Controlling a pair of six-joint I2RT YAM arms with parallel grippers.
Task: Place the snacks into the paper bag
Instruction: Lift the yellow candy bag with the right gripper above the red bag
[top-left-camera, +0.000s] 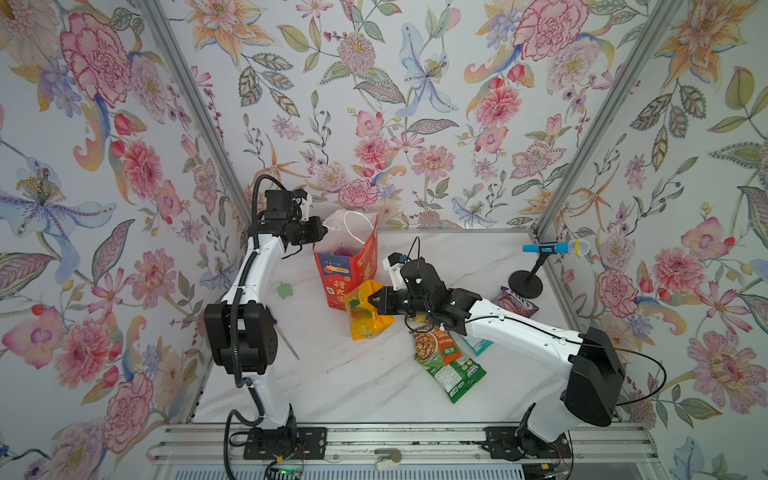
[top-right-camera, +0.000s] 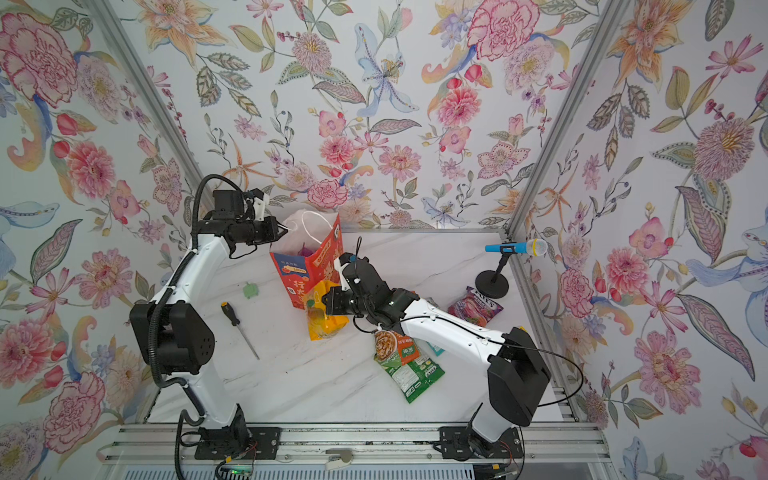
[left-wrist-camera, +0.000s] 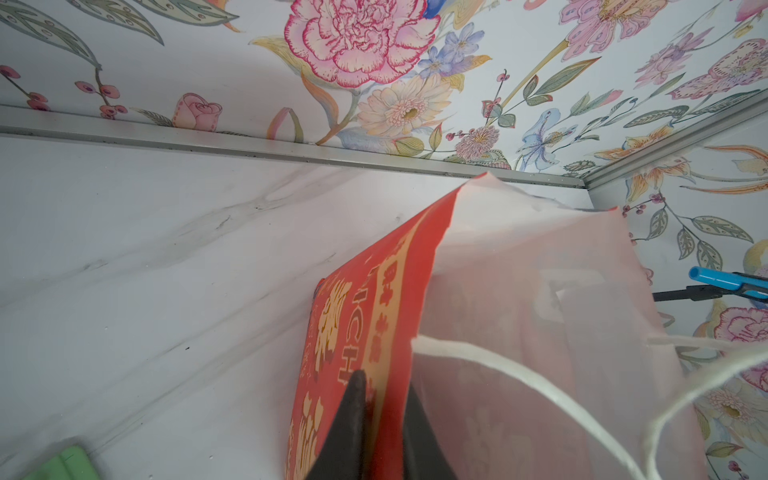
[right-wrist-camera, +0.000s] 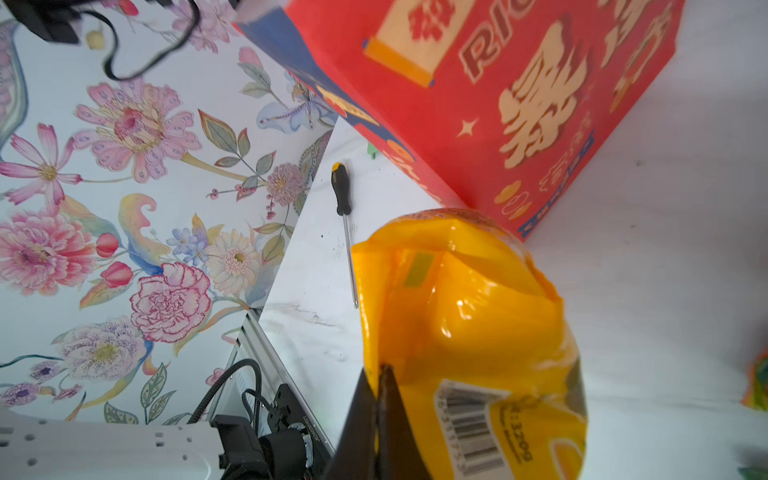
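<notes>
- My left gripper (left-wrist-camera: 384, 387) pinches the rim of the bag (top-left-camera: 353, 266), which stands upright mid-table.
- My right gripper (right-wrist-camera: 378, 374) clamps the yellow packet (top-left-camera: 365, 318), just before the bag.
- I see a green packet (top-left-camera: 455, 372) and a purple packet (top-left-camera: 517, 302) lying to the right.

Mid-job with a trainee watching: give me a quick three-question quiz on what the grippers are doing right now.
1. True or false: the right gripper is shut on the yellow packet.
2. What does the left gripper pinch? A) the green packet B) the wall of the paper bag C) the microphone
3. Name the hand tool lying on the table.
Key: 1 true; 2 B; 3 the screwdriver.
</notes>
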